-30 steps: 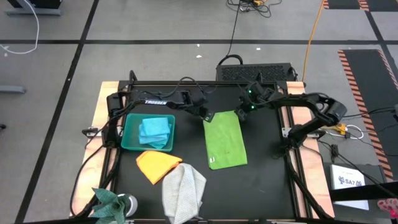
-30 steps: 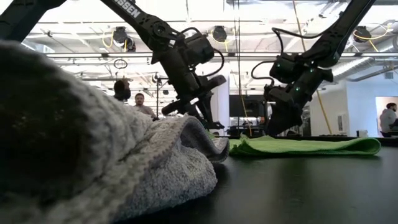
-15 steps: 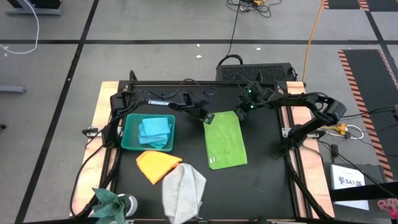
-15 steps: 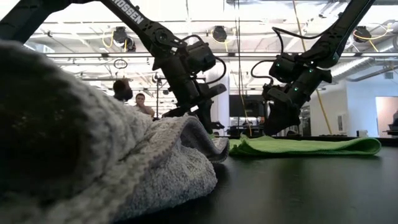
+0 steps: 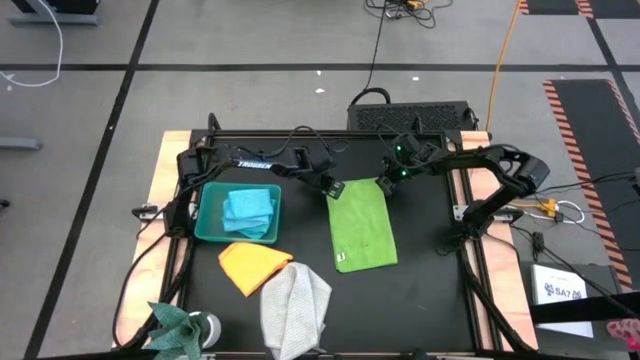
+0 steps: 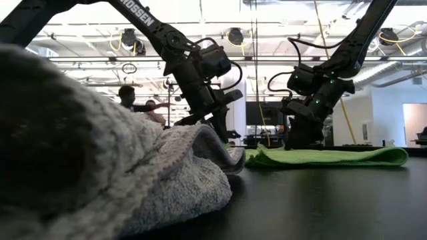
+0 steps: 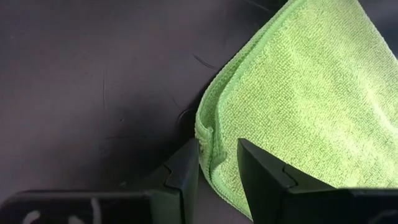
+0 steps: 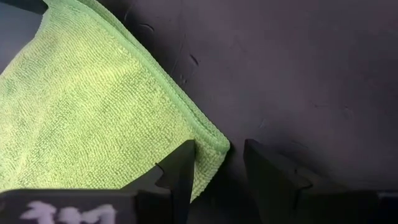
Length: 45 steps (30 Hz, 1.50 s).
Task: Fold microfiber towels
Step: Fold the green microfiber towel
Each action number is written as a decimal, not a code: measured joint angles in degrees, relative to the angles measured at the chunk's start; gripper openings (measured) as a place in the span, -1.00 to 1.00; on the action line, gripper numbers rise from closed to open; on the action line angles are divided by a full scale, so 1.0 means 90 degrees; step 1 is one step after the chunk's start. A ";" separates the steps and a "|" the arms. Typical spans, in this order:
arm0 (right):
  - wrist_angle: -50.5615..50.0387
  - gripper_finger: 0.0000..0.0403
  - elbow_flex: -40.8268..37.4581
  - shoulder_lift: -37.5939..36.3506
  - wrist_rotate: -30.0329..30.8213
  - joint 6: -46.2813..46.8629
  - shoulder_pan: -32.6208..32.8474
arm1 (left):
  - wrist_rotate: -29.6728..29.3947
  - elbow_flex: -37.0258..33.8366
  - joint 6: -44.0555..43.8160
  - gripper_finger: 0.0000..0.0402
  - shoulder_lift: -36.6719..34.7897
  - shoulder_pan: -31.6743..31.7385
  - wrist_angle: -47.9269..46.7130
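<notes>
A lime green towel [image 5: 362, 228], folded to a long strip, lies flat on the black table. My left gripper [image 5: 334, 190] stands open at its far left corner [image 7: 208, 134], and my right gripper [image 5: 383, 184] stands open at its far right corner [image 8: 217, 146]. Each gripper slants down with its two fingers on either side of its corner. An orange-yellow towel [image 5: 254, 265] and a light grey towel [image 5: 296, 305] lie crumpled near the front. A teal towel [image 5: 176, 322] lies at the near left corner. A light blue towel [image 5: 248, 208] sits in the bin. My left gripper has one finger [image 7: 261, 168] over the green towel's surface and the other [image 7: 186, 168] just outside its folded edge; whether they touch the cloth I cannot tell. My right gripper has one finger [image 8: 183, 165] over the cloth and the other [image 8: 264, 165] on bare table past the corner; touching or not, I cannot tell.
A rigid teal bin [image 5: 208, 225] stands at the left, beside the left arm. The grey towel [image 6: 133, 173] fills the low view's left foreground. Bare black table lies to the right of the green towel [image 6: 333, 157]. People show in the room far behind.
My right gripper has come down a little toward the green towel's far right corner. The towel has stayed flat where it was.
</notes>
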 joint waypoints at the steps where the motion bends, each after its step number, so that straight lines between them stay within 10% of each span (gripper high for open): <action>1: 0.0018 -0.33 0.0000 0.0031 -0.0009 0.0000 -0.0002 | -0.0004 0.0000 0.0009 -0.44 0.0000 0.0000 -0.0004; 31: 0.0040 -0.35 -0.0010 0.0075 -0.0111 0.0168 0.0000 | 0.0190 0.0012 -0.0122 -0.56 0.0436 0.0142 0.0134; 36: 0.0037 -0.59 -0.0012 0.0077 -0.0057 0.0170 0.0010 | 0.0152 0.0005 0.0056 -0.94 0.0447 0.0150 0.0203; 45: 0.0355 -0.98 -0.0020 0.0096 0.0028 0.0204 0.0019 | 0.0048 0.0005 0.0165 -0.97 0.0459 0.0240 0.0378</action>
